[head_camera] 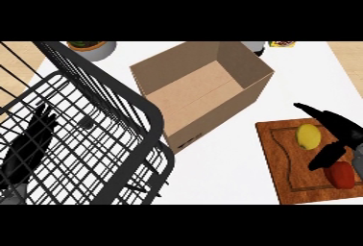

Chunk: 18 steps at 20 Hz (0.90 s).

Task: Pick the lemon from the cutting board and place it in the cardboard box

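Lemon (308, 136) sits on the cutting board (284, 168) at four o'clock; the right robot hand (339, 137) arches over it, fingers spread, grasping nothing yet. Cardboard box (202, 91) gapes at twelve o'clock. The left robot hand (28, 144) rests released behind the wire basket (106, 120).

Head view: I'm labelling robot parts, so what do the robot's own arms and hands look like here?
Both hands are matte black with slim, tapered fingers and a thumb. The left hand shows behind the bars of a black wire basket. The right hand joins a grey forearm at the picture's right edge. No cables or markings show.
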Each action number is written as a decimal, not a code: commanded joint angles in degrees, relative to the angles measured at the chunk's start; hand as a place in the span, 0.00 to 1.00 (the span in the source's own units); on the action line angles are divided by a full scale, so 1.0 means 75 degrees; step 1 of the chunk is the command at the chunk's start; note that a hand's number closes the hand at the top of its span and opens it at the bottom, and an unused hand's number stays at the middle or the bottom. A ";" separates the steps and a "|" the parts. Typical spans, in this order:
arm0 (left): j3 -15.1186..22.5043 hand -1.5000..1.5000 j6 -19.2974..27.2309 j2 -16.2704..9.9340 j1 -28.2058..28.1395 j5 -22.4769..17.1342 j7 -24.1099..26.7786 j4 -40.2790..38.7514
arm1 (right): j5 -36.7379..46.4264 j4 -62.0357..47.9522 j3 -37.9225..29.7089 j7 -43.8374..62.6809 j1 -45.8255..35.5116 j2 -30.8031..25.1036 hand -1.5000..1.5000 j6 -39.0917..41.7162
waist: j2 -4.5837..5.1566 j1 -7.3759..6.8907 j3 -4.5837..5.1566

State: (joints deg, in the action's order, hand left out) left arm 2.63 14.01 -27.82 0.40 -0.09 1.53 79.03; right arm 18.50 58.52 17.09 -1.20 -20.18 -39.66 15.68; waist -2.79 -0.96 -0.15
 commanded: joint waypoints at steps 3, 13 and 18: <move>-0.0002 0.50 0.0320 0.0037 0.0516 0.0453 -0.0632 -0.0282 | 0.0330 -0.0334 -0.0033 0.0425 -0.0125 0.0244 0.00 -0.0003 | 0.0379 0.0133 0.0018; -0.0311 0.50 -0.0228 -0.0260 0.0829 0.0289 -0.1068 -0.0104 | 0.1631 -0.0972 -0.0186 0.0148 -0.0621 0.0652 1.00 -0.2026 | 0.0380 0.0108 0.0014; -0.0471 0.50 -0.0153 -0.0111 0.0760 0.0453 -0.0659 -0.0540 | 0.2185 -0.0902 -0.0224 0.0365 -0.0787 0.0910 1.00 -0.2945 | 0.0378 0.0153 0.0021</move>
State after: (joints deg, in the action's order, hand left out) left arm 0.98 12.16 -26.88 0.91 1.72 0.77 78.94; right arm 32.04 50.50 15.54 -0.71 -24.76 -34.44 -1.97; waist -2.61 -1.29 -0.13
